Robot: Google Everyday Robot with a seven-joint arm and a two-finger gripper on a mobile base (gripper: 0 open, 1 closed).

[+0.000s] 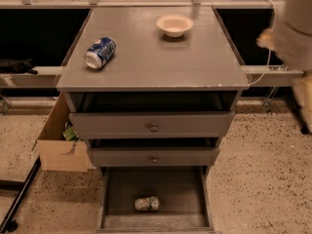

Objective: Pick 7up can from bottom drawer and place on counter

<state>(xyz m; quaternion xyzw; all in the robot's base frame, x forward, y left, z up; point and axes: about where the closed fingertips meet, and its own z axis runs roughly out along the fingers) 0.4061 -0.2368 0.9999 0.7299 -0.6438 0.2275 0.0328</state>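
The 7up can (147, 204), small and silvery with green marks, lies on its side on the floor of the open bottom drawer (173, 186), near the front middle. Above the drawers spreads the grey counter (156, 62). A blurred pale part of my arm (295, 28) enters at the upper right edge, beside the counter's right side and far above the can. My gripper itself shows only as a blur in this view.
A blue and white can (100, 53) lies on the counter's left part and a small white bowl (174, 25) stands at its back. The two upper drawers are pulled partly out. An open cardboard box (61, 145) sits on the floor left of the cabinet.
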